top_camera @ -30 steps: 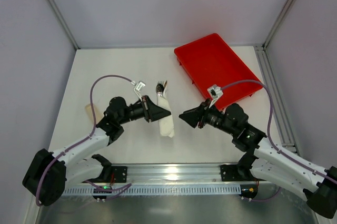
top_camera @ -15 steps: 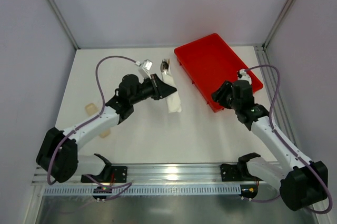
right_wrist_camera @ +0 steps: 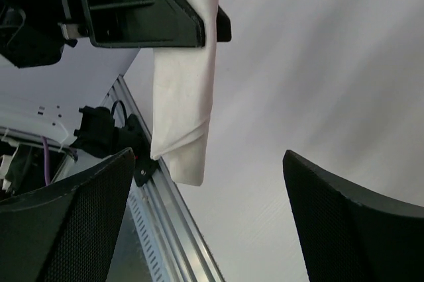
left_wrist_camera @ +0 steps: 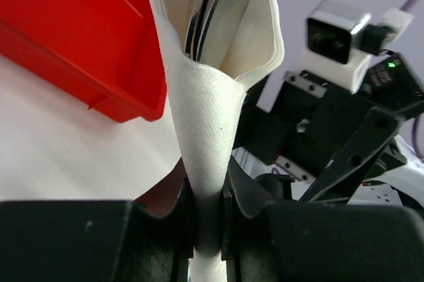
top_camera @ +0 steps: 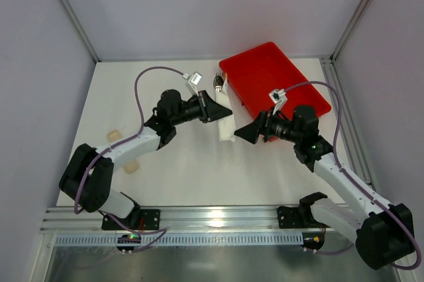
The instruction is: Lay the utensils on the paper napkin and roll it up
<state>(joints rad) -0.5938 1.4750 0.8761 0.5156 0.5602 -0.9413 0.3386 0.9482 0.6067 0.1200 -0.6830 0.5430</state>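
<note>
**Step in hand.** The red tray (top_camera: 285,73) lies just beyond the left pincer (top_camera: 225,111), on its right side. That pincer is clamped hard across the middle of the paper napkin (left_wrist_camera: 205,116), which is already wrapped into a narrow roll. The right pincer (right_wrist_camera: 212,229) stands wide and holds nothing. It faces the left pincer, with the roll's lower end just ahead of its fingers. The utensils (top_camera: 218,83) sit inside the roll, and their shiny heads stick out of the open end beyond the left pincer. In my judgement the loading is done and the rolling is at or near its finish. The roll is raised off the worktop.

**Next move.** Bring the right pincer onto the free lower end and close it gently, because the paper is thin. Keep the left grip firm so the wrap does not loosen. Keep the open end from tipping down, or the cutlery may slide out.

**Count.**
- Worktop: one.
- Red tray: one.
- Pincers: two.
- Paper napkin: one.
- Utensils: the number cannot be told. At least one polished head shows in the left wrist view, and the rest is hidden by the paper.
- Small tan patches (top_camera: 114,136): two, on the worktop well behind the left pincer and too small to identify.
</note>
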